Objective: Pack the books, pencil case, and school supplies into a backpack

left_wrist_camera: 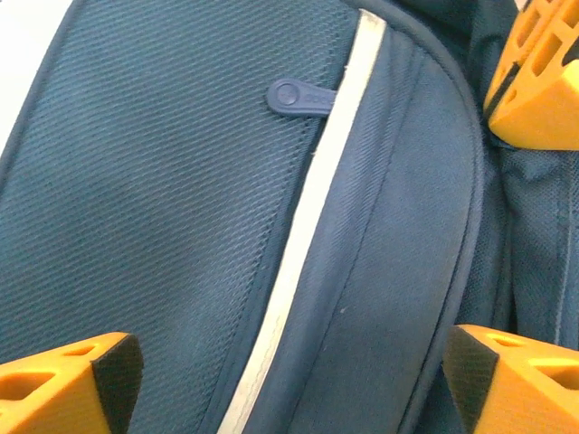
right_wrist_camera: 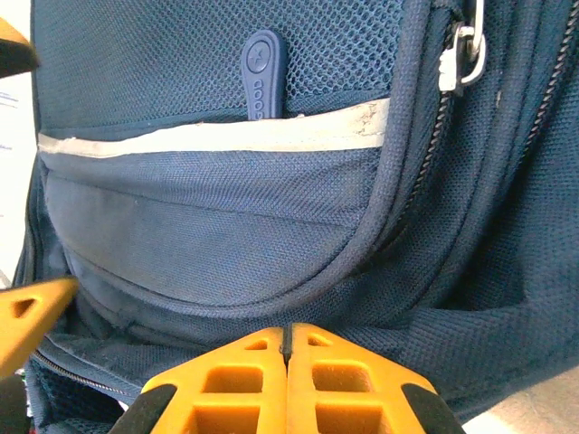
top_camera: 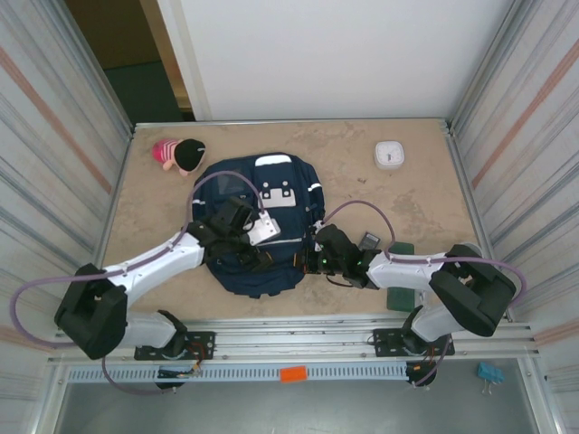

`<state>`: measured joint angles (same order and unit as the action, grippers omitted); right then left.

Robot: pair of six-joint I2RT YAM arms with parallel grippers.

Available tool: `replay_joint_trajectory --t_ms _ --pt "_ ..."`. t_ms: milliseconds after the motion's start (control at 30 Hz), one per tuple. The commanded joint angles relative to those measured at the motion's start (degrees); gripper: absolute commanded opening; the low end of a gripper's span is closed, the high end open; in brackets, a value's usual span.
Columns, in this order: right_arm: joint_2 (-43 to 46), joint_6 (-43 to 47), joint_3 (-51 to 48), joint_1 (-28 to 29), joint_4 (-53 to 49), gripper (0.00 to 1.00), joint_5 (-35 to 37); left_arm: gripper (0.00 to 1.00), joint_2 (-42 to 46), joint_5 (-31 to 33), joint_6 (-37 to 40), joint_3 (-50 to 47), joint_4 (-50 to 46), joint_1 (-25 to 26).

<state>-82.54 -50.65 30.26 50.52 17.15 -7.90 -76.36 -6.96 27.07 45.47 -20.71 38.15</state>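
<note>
The navy backpack (top_camera: 258, 185) lies flat mid-table, front pocket up. My left gripper (top_camera: 237, 237) hovers over that pocket, open, its orange fingers (left_wrist_camera: 68, 384) spread wide with only fabric (left_wrist_camera: 181, 226) and a white trim stripe below. My right gripper (top_camera: 318, 259) is at the backpack's right edge, shut, fingertips (right_wrist_camera: 258, 357) pressed together with nothing between them. A dark green book (top_camera: 399, 297) lies partly under the right arm. A dark grey calculator (top_camera: 369, 240) sits beside it. The pink and black pencil case (top_camera: 178, 155) rests at the back left.
A white square device (top_camera: 389, 154) sits at the back right. A rubber zipper pull (right_wrist_camera: 262, 68) lies on the mesh pocket, and a metal zipper slider (right_wrist_camera: 461, 54) is to its right. Corrugated walls close in both sides.
</note>
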Motion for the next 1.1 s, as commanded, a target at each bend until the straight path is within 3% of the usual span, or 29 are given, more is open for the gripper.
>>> replay_joint_trajectory --t_ms 0,233,333,400,467,633,767,967,1067 --pt "-0.45 -1.29 -1.6 -0.04 0.65 0.05 0.1 0.89 -2.23 -2.16 1.96 1.68 2.46 1.23" --pt "0.17 -1.73 -3.28 -0.4 2.25 0.05 0.06 0.91 -9.82 -1.95 3.29 2.82 5.7 4.05" --pt "0.93 -1.86 -4.0 -0.4 2.84 0.05 0.33 0.89 -13.69 3.97 2.37 4.47 5.21 5.3" --pt "1.62 -1.91 -4.42 -0.42 3.16 0.05 0.37 0.78 -15.09 7.05 1.24 5.55 5.22 5.42" --pt "3.19 -1.91 -5.07 -0.44 3.33 0.08 0.89 0.55 -15.05 9.3 0.96 5.71 5.89 5.44" --pt "11.23 -0.54 -6.74 -0.83 0.78 0.29 4.41 0.08 -5.4 5.97 0.11 3.06 9.3 5.41" --pt "19.08 4.56 -5.88 -2.54 -1.92 0.5 1.94 0.03 4.02 2.58 -1.4 2.44 10.46 4.82" --pt "25.45 6.92 -0.39 -2.38 -9.62 0.62 2.07 0.0 8.98 -0.6 -11.91 8.86 7.09 0.22" --pt "29.47 3.42 -2.44 -2.39 -8.44 0.82 4.65 0.0 9.55 -1.68 -15.64 11.54 6.86 -1.1"
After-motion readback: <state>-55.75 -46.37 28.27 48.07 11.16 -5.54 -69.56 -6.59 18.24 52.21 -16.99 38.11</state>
